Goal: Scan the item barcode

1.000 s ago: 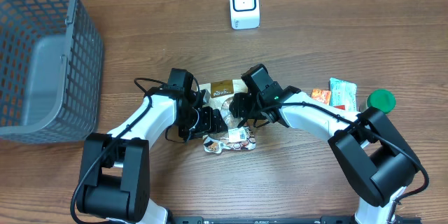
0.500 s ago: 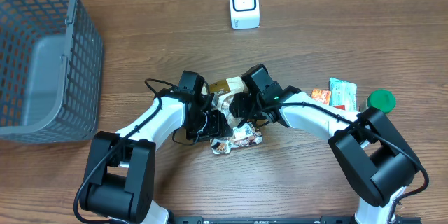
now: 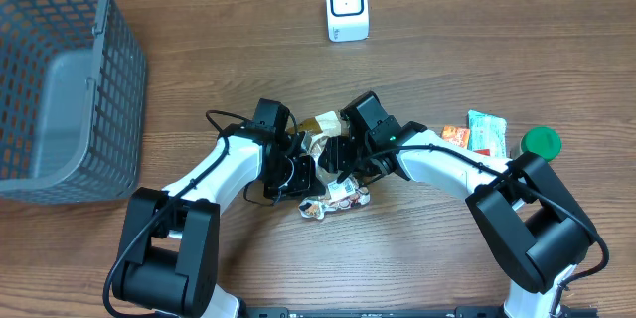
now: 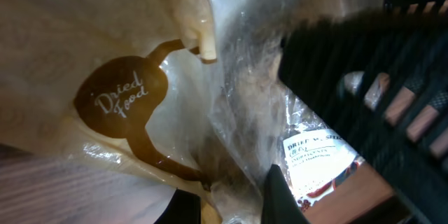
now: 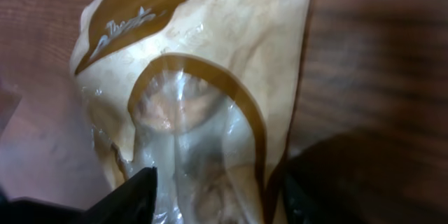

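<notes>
Left gripper (image 3: 301, 171) is clamped tight on the dried food bag (image 3: 341, 197), mid-worktop, well in front of the scanner (image 3: 347, 7) at the far edge. The right gripper (image 3: 333, 157) meets it from the other side. Left wrist: the bag (image 4: 119, 98) fills the frame, with a white label at lower right. Right wrist: jaws spread wide either side of the bag (image 5: 203, 112), with the wood worktop (image 5: 378, 77) behind.

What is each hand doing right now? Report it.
Left hand: closed on the dried food bag.
Right hand: astride that bag; open, not gripping.
</notes>
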